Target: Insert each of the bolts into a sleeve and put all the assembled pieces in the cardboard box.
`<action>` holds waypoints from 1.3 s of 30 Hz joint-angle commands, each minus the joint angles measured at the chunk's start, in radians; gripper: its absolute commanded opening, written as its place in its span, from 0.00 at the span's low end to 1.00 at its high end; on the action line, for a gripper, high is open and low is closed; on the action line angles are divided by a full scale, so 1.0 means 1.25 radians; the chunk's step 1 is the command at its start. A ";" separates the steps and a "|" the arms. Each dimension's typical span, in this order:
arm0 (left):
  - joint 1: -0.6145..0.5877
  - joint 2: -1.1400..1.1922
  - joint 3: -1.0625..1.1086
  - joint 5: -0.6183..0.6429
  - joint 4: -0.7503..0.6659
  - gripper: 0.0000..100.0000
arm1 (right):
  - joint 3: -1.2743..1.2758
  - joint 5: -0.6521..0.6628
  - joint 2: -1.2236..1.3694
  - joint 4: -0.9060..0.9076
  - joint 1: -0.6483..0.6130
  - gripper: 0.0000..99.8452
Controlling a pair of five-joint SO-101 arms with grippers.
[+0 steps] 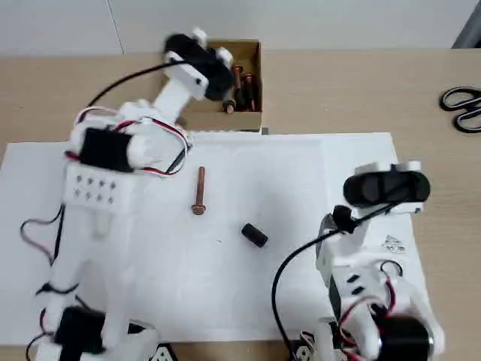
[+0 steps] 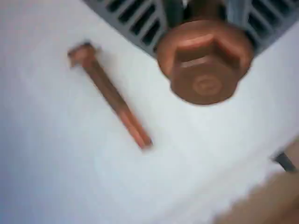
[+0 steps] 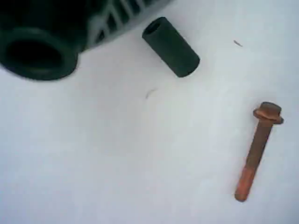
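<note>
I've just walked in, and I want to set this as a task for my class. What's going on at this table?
Two robot arms are pairing bolts with sleeves. The left claw, up by the box, holds a bolt. The right claw holds a sleeve. A loose bolt and a loose sleeve lie apart on the white sheet. Some copper-coloured pieces already lie in the box.

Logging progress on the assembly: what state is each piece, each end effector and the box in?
Left end effector, shut on held bolt.
Right end effector, shut on held sleeve.
Loose bolt, flat on the paper, unsleeved.
Loose sleeve, on its side, empty.
Cardboard box, open, bolts inside.
</note>
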 commanded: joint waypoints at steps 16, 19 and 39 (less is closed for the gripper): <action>0.031 -0.372 0.353 0.570 -0.523 0.00 | 0.248 0.076 0.050 -0.598 -0.271 0.00; 0.058 -0.480 0.488 0.606 -0.633 0.00 | 0.253 0.076 0.057 -0.614 -0.304 0.00; 0.151 -0.993 1.026 0.738 -0.851 0.00 | 0.298 0.076 0.050 -0.614 -0.422 0.00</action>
